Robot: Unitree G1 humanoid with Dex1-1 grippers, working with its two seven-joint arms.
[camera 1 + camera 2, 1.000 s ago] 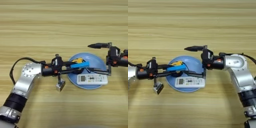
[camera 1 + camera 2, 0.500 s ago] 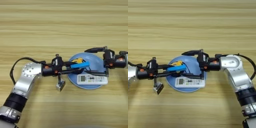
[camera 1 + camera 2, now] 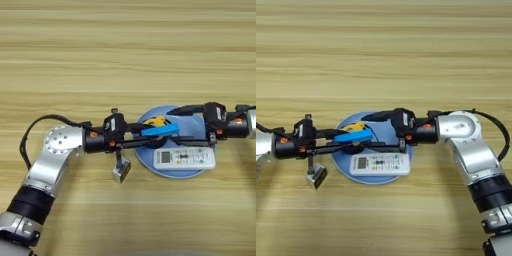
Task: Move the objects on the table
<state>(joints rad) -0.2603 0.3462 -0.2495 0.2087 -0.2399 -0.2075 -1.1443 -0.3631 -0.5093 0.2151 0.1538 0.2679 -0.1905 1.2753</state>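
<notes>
Wooden worktop [image 3: 125, 60], plate [image 3: 192, 172] mid-frame. Left tool [image 3: 152, 137] reaches over the plate, fingers pinching blue bar [image 3: 160, 131], bar's long axis left-right. Right tool [image 3: 368, 131] spread around it from the opposite side. Metal block [image 3: 121, 172] mounted on the left tool.

The tape measure [image 3: 159, 121] is mostly hidden behind the blue bar [image 3: 160, 131] and the left gripper [image 3: 150, 137]. The right gripper [image 3: 373, 131] is just beyond the remote's [image 3: 381, 163] far edge. The plate [image 3: 387, 131] is largely covered.
</notes>
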